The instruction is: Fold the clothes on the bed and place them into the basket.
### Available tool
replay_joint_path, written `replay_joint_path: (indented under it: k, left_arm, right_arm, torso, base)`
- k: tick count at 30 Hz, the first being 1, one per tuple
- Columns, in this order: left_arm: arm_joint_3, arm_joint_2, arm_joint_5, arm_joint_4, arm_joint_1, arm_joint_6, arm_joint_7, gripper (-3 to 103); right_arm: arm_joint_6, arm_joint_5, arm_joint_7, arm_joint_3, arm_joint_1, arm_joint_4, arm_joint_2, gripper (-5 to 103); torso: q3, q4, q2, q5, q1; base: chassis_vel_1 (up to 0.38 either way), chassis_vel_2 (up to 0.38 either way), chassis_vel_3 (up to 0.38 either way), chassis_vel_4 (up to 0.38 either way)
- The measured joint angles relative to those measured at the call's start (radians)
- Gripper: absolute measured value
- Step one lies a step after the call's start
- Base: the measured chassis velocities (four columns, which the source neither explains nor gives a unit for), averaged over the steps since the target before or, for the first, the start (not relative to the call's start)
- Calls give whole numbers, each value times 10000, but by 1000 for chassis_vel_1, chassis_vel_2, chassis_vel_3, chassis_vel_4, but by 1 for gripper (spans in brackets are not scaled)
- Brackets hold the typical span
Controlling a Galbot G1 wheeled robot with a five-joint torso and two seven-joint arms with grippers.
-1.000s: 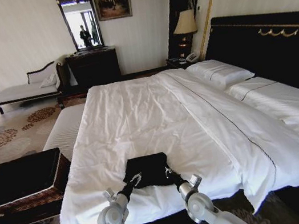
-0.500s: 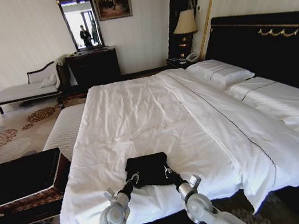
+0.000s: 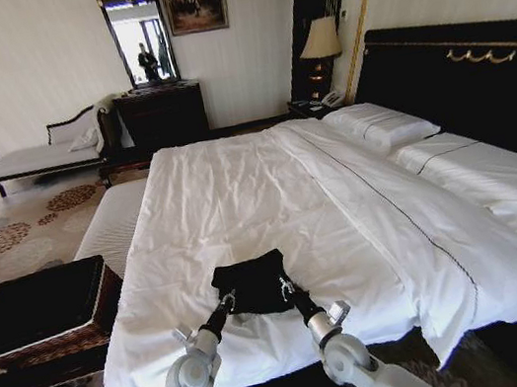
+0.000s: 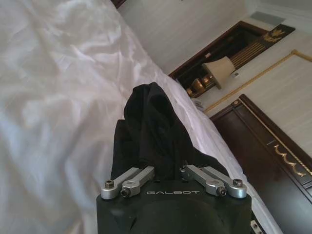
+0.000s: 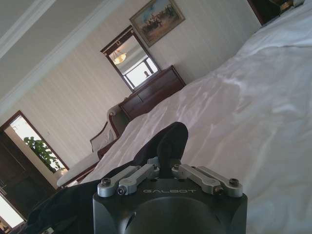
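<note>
While the black top (image 3: 251, 284) lies bunched near the bed's (image 3: 270, 201) near edge, long axis crosswise, left gripper (image 3: 228, 302) and right gripper (image 3: 284, 289) each pinch its near corners, jaws clamped on cloth.

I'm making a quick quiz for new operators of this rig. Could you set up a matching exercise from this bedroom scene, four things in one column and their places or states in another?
Things:
1. clothes
2. basket
3. left hand
4. lamp

Places or states:
A. beside the headboard, at the far wall
B. on a low bench left of the bed
C. bunched and gripped from both sides near the bed's near edge
D. shut on the near left edge of the black top

Pairs: 1-C, 2-B, 3-D, 4-A
</note>
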Motion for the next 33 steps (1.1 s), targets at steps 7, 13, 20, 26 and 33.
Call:
replay_joint_path:
  k: [7,13,20,26,33]
  left_arm:
    - [-175,252,-362,-1239,202,55,-119,8]
    - [-291,225,-489,-2221,355,219,-322,8]
    - [-369,205,-556,-2435,401,249,-390,8]
    - [-370,104,-526,-2567,427,251,-413,8]
    - [-467,100,-494,-2875,516,246,-457,8]
  right_arm:
    - [430,-513,247,193,345,522,-290,5]
    - [504,-716,511,60,625,1026,-372,5]
    - [654,-688,363,10,680,1130,-388,5]
    - [581,-828,381,-46,595,1325,-496,5]
    - [319,-985,601,-81,525,1685,-578,5]
  torso:
    - [0,0,0,0,-1]
    - [0,1,1,0,-1]
    - [0,0,0,0,-1]
    - [0,0,0,-1,-2]
    - [0,1,0,0,-2]
  base:
    - [0,0,0,0]
    - [0,0,0,0]
    - [0,0,0,0]
    - [0,0,0,0]
    - [0,0,0,0]
